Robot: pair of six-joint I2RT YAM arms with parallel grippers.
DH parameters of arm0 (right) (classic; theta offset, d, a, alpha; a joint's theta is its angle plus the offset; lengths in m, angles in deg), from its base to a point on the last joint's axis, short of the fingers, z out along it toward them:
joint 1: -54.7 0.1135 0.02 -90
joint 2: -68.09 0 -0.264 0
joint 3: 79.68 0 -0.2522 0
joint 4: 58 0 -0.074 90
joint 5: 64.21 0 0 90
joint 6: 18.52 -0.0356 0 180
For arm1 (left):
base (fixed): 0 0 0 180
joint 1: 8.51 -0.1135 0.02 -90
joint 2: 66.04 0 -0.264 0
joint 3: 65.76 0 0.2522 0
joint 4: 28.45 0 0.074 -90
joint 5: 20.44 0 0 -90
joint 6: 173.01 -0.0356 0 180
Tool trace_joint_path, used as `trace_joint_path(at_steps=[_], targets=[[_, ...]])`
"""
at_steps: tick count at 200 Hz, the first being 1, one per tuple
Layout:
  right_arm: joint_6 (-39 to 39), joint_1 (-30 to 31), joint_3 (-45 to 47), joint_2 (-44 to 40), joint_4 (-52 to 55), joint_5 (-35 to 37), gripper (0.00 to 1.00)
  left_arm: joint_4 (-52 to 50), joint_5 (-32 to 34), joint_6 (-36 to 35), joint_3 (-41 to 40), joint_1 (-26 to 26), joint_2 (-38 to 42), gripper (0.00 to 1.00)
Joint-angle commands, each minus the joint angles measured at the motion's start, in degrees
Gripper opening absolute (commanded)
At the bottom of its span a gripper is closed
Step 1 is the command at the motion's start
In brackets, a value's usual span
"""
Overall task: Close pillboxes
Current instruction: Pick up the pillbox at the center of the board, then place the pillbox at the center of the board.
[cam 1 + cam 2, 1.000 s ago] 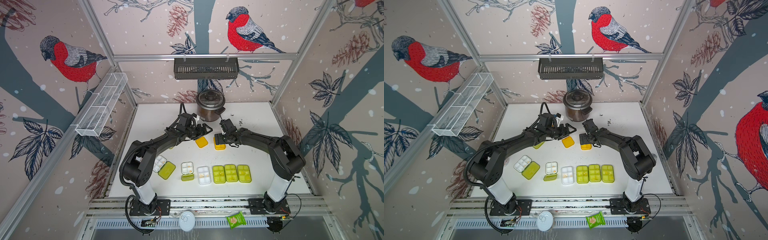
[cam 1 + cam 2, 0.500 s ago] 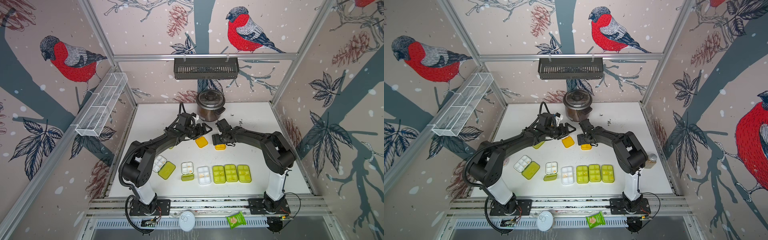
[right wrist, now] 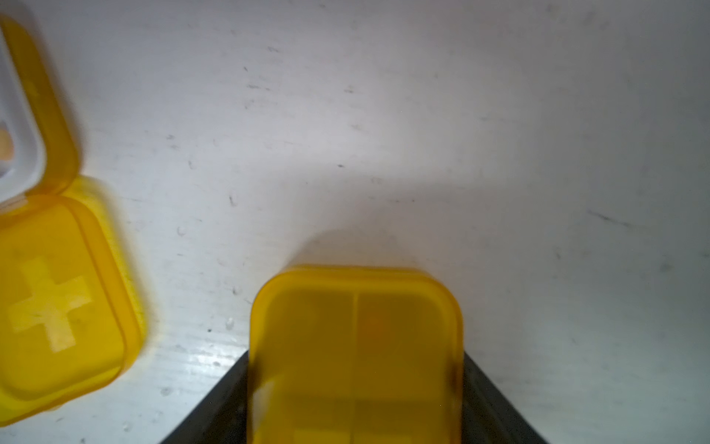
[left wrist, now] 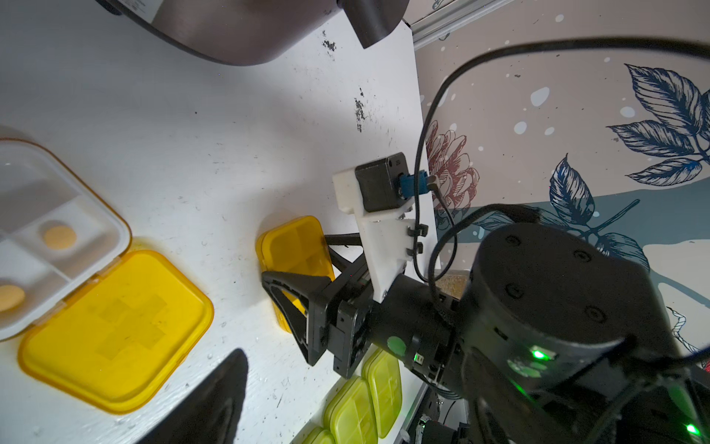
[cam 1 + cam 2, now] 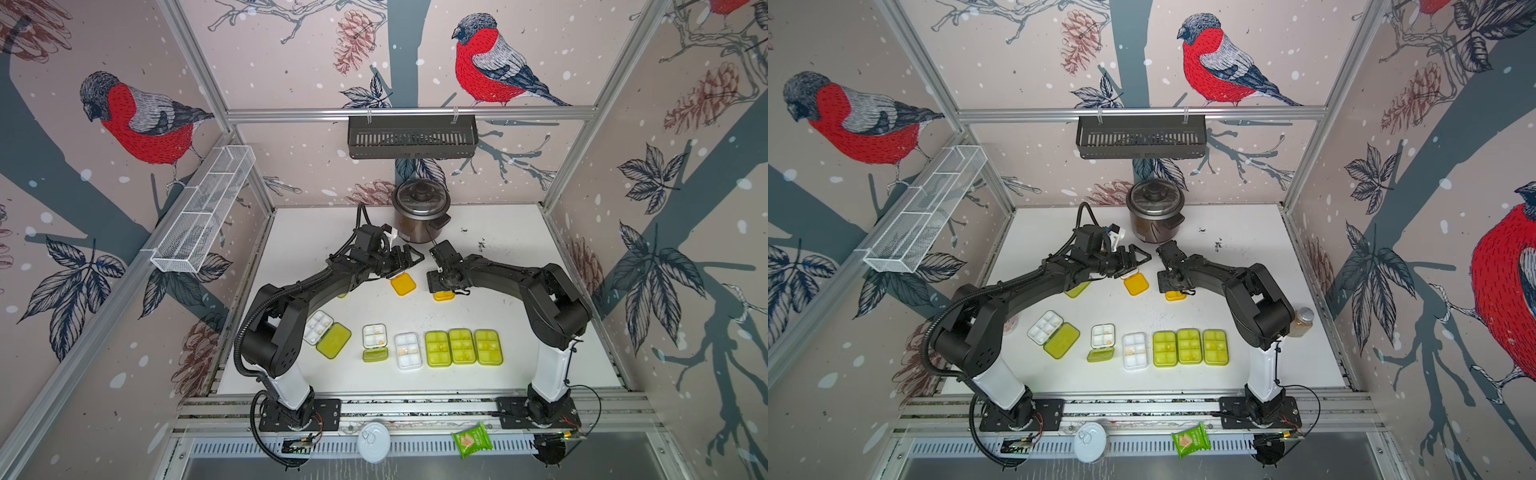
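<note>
Two orange pillboxes: locate both on the tabletop (image 5: 511,232), in front of the rice cooker (image 5: 420,216). Confirm right gripper (image 5: 440,289) clamped across the sides of the closed orange pillbox (image 3: 355,346), lid down, resting on the surface; judged a hold to steady or shift it. Note left gripper (image 5: 409,258) spread wide, empty, poised over the open orange pillbox (image 4: 115,330), probably to fold its flat-lying lid over. Check the white tray (image 4: 77,200): round tan pills (image 4: 59,236) in separate compartments. Along the near edge, count three shut lime pillboxes (image 5: 462,347), one white-topped pillbox (image 5: 408,351) showing pills, and two lime pillboxes (image 5: 328,334) with lids folded out. Treat those open ones as remaining work.
</note>
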Motion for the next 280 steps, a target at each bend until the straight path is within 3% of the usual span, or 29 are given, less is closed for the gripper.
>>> trace_joint_path(at_steps=[1,108,194,246,280], targets=[[-0.36,-0.55,1.37,-2.93,1.32,2.89,0.67,1.31,-0.91,0.41,-0.03,-0.16,0.76,0.87],[-5.65,-14.25,25.41,-28.37,4.14,4.88,0.68,3.73,-2.05,2.47,-1.48,-0.20,1.17,0.87],[-6.41,-18.49,27.70,-26.20,3.70,4.39,0.69,3.77,-1.70,2.43,-1.73,-0.06,0.86,0.87],[-4.93,-18.99,24.49,-24.85,5.27,5.45,0.83,3.93,-2.36,2.73,-1.61,-0.04,0.99,0.87],[-4.40,-16.18,18.53,-24.80,8.46,9.65,0.86,4.43,-3.00,3.04,-1.56,-0.13,1.00,0.87]])
